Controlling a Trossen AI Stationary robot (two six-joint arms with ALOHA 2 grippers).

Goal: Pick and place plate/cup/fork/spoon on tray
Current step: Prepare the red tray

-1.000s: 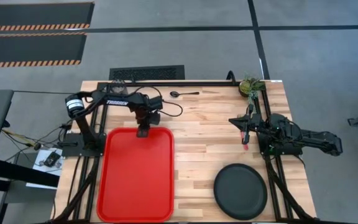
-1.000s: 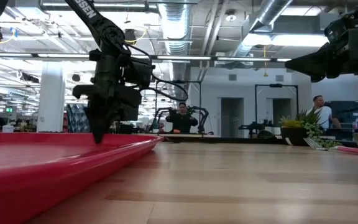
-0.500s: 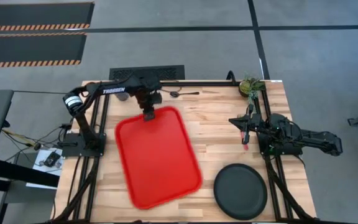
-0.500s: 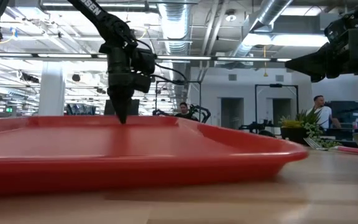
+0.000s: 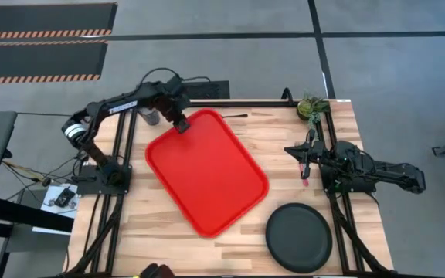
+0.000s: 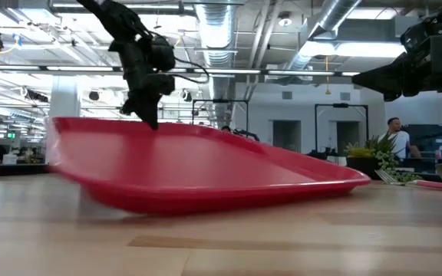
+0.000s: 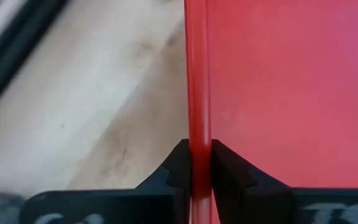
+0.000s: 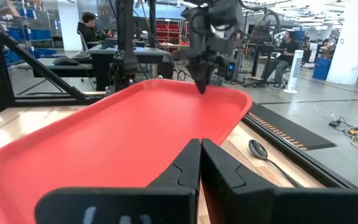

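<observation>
The red tray [image 5: 207, 171] lies askew across the middle of the table. My left gripper [image 5: 181, 126] is shut on the tray's far rim. My right gripper [image 5: 290, 150] hovers shut and empty at the table's right, pointing toward the tray. The black plate [image 5: 298, 237] lies flat at the near right. The spoon [image 8: 263, 152] lies at the far edge behind the tray. The pinkish fork [image 5: 305, 180] lies under my right arm. A small greyish thing [image 5: 151, 116] beside my left gripper may be the cup; I cannot tell. My left gripper pinches the raised rim [image 7: 197, 143] at the tray's far end, one finger inside the tray and one outside. The fingers come from above, pointing down. The held end [image 6: 148, 126] is lifted, and the tray slants down to its other end [image 6: 359, 184] on the table.
A small potted plant [image 5: 312, 106] stands at the far right corner. Black frame rails [image 5: 338, 224] run along the table's left and right sides. People and other rigs show in the room beyond the table.
My left gripper has moved toward the table's far edge and up, still shut on the tray's rim. The tray has been dragged along and turned about. Its near end has swung toward the table's right, and its held end has lifted off the table.
</observation>
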